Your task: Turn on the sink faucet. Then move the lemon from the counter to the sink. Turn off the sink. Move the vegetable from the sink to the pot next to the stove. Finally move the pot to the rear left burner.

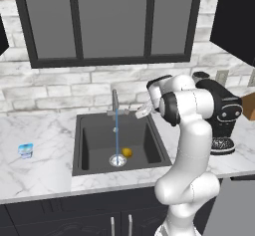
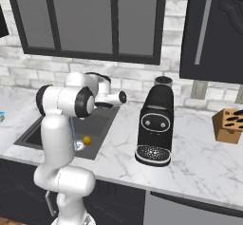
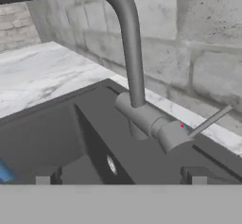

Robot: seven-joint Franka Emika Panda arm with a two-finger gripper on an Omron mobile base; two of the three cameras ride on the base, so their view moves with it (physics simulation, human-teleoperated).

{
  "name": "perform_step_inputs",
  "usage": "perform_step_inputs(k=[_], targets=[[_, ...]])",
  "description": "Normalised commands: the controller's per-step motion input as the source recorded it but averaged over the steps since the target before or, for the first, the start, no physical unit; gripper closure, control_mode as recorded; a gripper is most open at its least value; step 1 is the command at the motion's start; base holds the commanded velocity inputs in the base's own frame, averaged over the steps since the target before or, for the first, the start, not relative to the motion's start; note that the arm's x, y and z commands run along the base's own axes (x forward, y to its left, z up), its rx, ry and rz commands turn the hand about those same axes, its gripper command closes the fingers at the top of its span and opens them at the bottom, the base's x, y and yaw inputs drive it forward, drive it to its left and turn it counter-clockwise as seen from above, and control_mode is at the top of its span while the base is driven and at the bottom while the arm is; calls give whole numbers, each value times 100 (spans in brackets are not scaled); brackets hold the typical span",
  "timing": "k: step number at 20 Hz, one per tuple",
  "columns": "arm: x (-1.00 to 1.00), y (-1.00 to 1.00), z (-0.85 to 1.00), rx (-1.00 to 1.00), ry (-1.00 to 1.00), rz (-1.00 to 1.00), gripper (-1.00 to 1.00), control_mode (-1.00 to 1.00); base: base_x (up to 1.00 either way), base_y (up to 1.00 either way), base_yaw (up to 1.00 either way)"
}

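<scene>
Lemon (image 1: 127,152), small, round and bright yellow, lay in the dark grey rectangular sink (image 1: 89,145) just beside the round silver drain ring (image 1: 117,161), where a thin blue stream of water (image 1: 116,133) fell from the slim grey metal faucet (image 1: 115,102). The gripper (image 1: 143,111) hovered with its fingers spread wide and empty near the faucet's lever handle (image 3: 210,120), above the veined white marble counter (image 1: 40,173).

Yellow lemon (image 1: 127,152) in dark grey sink (image 1: 89,130); grey faucet (image 3: 132,62); white grey-veined counter (image 1: 40,170); blue-white cup (image 1: 26,150).
</scene>
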Motion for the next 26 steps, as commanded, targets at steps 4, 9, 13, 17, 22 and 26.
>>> perform_step_inputs(k=[4,9,13,17,22,26], targets=[[6,-3,0,0,-9,16,-100,-100,0,0,0],[8,0,0,0,-11,13,-100,-100,0,0,0],[5,-1,0,0,-15,10,-100,-100,0,0,0],[1,0,0,0,-11,4,-100,-100,0,0,0],[0,0,0,0,-1,0,-100,-100,0,0,0],[15,0,0,0,0,0,-100,-100,0,0,0]])
